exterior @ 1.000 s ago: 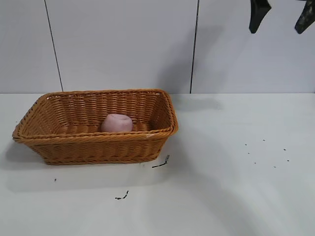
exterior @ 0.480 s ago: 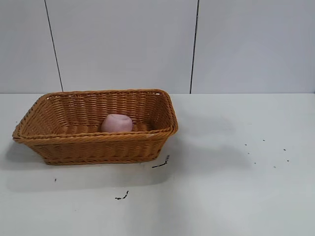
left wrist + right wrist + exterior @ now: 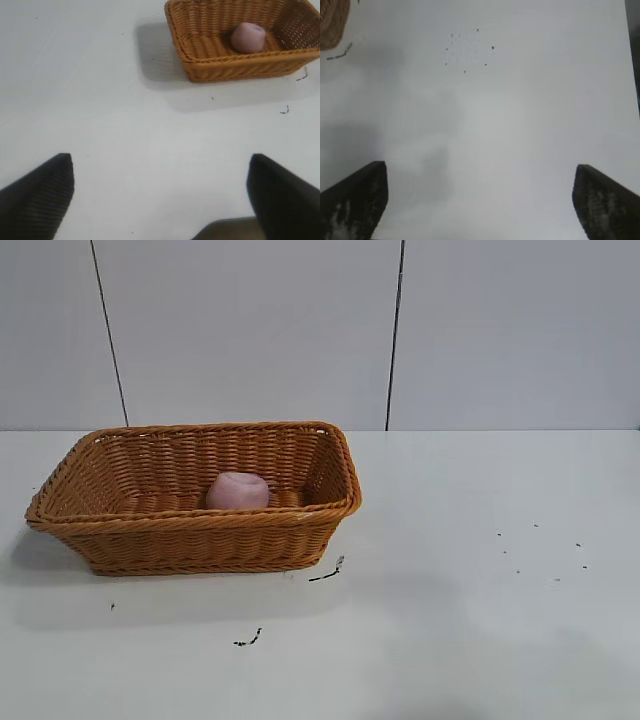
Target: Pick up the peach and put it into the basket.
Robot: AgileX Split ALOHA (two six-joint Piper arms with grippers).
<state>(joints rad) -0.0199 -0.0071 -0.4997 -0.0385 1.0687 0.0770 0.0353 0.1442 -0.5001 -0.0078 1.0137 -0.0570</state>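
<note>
Left wrist view showed the left pincer (image 3: 160, 200) spread apart and empty above bare tabletop (image 3: 100, 100), well apart from the basket (image 3: 225, 70). The right pincer (image 3: 480, 205) was also apart, holding nothing. The peach (image 3: 238, 490) lay inside the basket. The placing looked done; I judged only parking both arms was needed.

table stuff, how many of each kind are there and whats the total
basket: 1
peach, lying inside the basket: 1
dark scraps on the table by the basket: 2
total: 4, leaving aside the tiny specks to the right
</note>
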